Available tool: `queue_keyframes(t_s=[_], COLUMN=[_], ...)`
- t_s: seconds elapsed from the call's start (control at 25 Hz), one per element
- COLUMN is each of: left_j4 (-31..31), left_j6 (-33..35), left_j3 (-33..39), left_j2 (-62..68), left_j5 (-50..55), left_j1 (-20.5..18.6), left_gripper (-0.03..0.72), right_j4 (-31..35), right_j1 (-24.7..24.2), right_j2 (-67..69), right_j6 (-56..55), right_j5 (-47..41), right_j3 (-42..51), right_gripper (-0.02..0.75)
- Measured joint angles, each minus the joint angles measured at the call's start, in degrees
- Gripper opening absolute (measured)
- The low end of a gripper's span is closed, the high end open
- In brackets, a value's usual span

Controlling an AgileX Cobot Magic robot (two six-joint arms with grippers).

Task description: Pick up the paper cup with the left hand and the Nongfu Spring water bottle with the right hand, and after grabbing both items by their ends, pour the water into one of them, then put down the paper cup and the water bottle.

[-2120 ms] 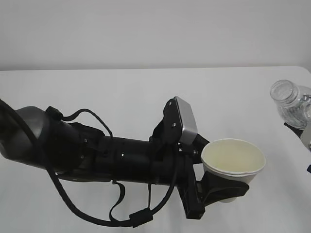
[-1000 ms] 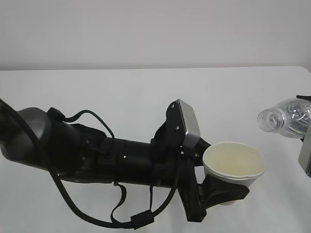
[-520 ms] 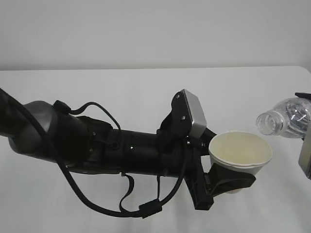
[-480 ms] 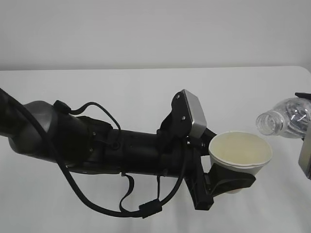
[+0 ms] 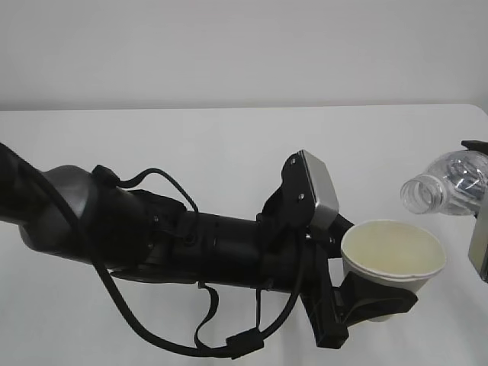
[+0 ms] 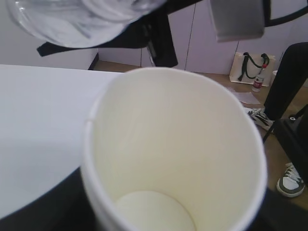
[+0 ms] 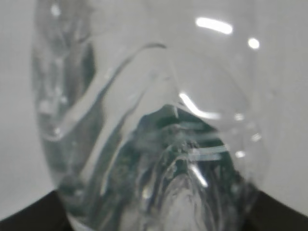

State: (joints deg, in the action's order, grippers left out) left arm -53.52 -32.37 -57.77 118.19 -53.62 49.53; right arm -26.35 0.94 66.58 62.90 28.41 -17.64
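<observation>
My left gripper is shut around the lower part of the white paper cup, which it holds upright above the table. In the left wrist view the cup fills the frame, and its cream inside looks dry. The clear Nongfu Spring water bottle lies tilted almost level at the right edge, with its open mouth pointing left just above and right of the cup's rim. My right gripper is shut on the bottle's far end and is mostly cut off. The bottle fills the right wrist view. I see no stream of water.
The white table runs back to a plain pale wall. My bulky left arm with looping cables stretches across the front left. Beyond the table edge the left wrist view shows floor, a white bag and shoes.
My left arm has carried the cup to the right and a little lower, bringing its rim closer under the bottle's mouth. The bottle stays tilted almost level, where earlier it stood more upright.
</observation>
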Motion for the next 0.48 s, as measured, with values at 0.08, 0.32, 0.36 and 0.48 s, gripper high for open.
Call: queue_keyframes(t_s=[0.08, 0.32, 0.36, 0.48], left_j4=[-0.1, -0.1, -0.1, -0.36], left_j6=[-1.38, -3.69, -4.02, -5.1], left_j3=[0.0, 0.0, 0.0, 0.0], left_j2=[0.0, 0.0, 0.0, 0.0], left_j5=[0.0, 0.03, 0.03, 0.03], left_j1=[0.0, 0.0, 0.0, 0.0], left_gripper=[0.477, 0.477, 0.477, 0.477], right_j4=[0.0, 0.0, 0.0, 0.0], right_j1=[0.0, 0.0, 0.0, 0.0], right_j2=[0.0, 0.0, 0.0, 0.0], right_j6=[0.38, 1.44, 1.48, 2.24], right_j5=[0.0, 0.0, 0.0, 0.0], right_j3=[0.0, 0.0, 0.0, 0.0], right_gripper=[0.427, 0.427, 0.427, 0.427])
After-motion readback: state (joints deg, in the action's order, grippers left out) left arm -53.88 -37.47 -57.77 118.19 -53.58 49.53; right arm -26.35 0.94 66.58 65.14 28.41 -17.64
